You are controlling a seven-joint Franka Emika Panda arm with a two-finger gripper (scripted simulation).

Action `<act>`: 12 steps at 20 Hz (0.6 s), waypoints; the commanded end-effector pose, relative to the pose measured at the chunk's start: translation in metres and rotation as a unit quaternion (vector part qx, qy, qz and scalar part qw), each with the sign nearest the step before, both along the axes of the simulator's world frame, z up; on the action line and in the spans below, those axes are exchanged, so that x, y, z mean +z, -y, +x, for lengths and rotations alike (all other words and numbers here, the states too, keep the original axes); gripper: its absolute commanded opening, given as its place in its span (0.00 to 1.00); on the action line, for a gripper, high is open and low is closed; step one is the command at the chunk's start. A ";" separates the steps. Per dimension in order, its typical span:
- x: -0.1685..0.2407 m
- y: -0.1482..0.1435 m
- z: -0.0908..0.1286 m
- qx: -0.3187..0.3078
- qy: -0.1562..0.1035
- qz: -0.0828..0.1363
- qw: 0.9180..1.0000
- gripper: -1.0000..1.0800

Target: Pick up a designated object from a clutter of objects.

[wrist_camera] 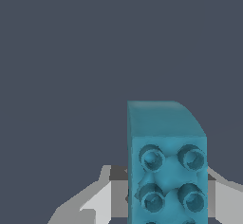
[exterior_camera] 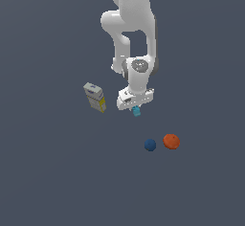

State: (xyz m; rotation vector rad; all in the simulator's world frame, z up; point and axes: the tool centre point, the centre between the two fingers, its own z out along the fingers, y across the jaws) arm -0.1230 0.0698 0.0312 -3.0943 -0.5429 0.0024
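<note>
The little teal brick is a short block with round studs on one face. In the wrist view the brick fills much of the picture, and four studs show in two rows. It sits right under the white claw, between its fingers. In the exterior view only a small bit of it peeks out.

The grey, white and yellow carton lies off to the exterior view's left. The small dark blue ball and the bigger orange ball sit close together, apart from the brick.
</note>
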 end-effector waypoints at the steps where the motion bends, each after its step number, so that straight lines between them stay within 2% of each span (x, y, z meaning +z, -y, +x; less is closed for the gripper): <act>1: 0.008 0.003 0.003 0.000 0.001 0.000 1.000 0.00; 12: 0.075 0.030 0.022 0.000 0.001 0.001 1.000 0.00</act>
